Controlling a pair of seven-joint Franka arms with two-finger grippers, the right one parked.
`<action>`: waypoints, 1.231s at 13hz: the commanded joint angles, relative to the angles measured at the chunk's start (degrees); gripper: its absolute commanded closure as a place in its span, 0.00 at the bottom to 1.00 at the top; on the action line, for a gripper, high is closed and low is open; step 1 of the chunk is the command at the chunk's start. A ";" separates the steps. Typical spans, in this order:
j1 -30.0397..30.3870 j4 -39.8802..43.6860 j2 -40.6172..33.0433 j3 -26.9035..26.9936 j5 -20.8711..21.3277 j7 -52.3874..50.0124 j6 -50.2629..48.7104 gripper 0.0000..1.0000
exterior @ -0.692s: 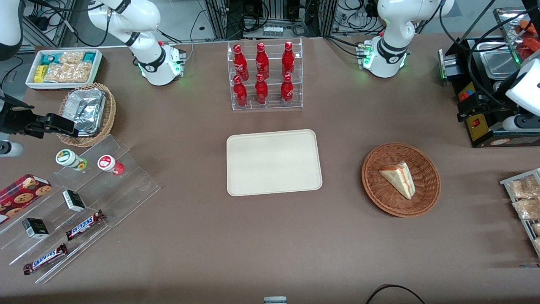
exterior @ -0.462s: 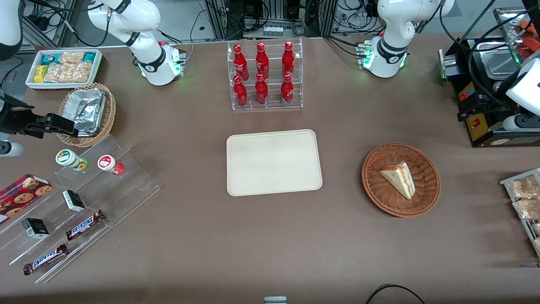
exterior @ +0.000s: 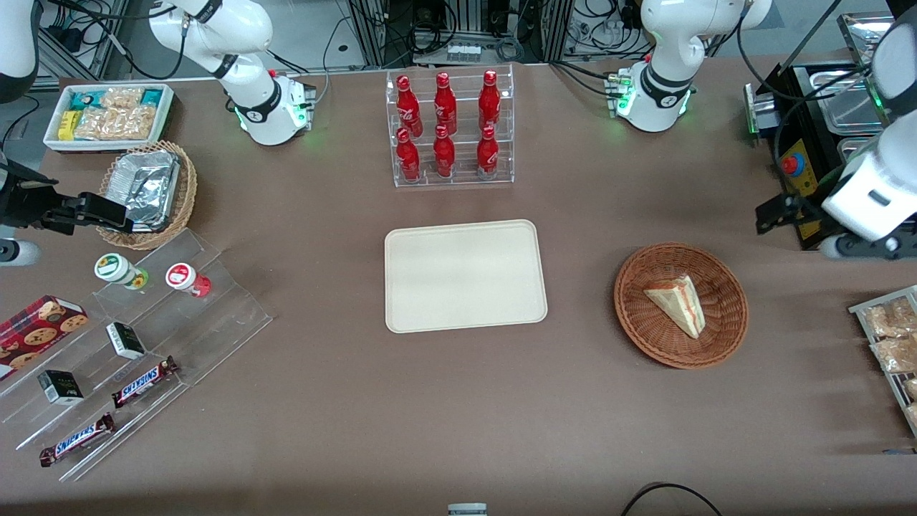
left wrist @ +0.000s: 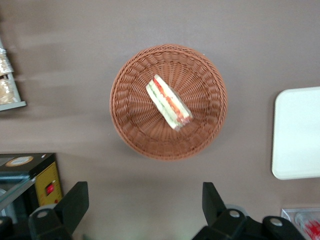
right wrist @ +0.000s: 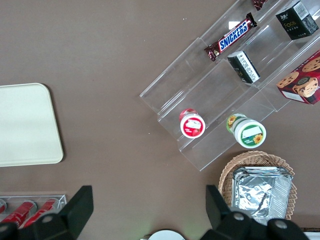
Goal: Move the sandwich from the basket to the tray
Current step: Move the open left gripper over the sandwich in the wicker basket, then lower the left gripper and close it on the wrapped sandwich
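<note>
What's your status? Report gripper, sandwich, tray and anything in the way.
Gripper open, high above table, farther from front camera than basket. Sandwich lying in basket, untouched. Tray bare, beside basket toward parked arm's end. Nothing between them.

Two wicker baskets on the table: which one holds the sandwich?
The reddish-brown basket, toward the working arm's end, holds the sandwich; the lighter tan basket holds foil. The tool is open above the table beside it.

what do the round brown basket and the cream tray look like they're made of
The basket looks like woven wicker or rattan, reddish-brown: ribbed strands ring its wall and fan out under the sandwich. The tray looks like matte molded plastic or fiber, smooth with a low rounded rim; which one is unclear. The gripper, open, hangs high above the table beside the basket.
</note>
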 commanded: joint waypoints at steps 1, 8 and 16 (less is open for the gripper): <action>-0.61 -9.62 -1.97 0.11 0.32 -7.88 9.92 0.00; -0.70 -25.02 -1.27 -1.47 -0.20 -31.02 33.22 0.00; -0.70 -31.45 6.98 -2.97 -0.03 -33.50 48.44 0.00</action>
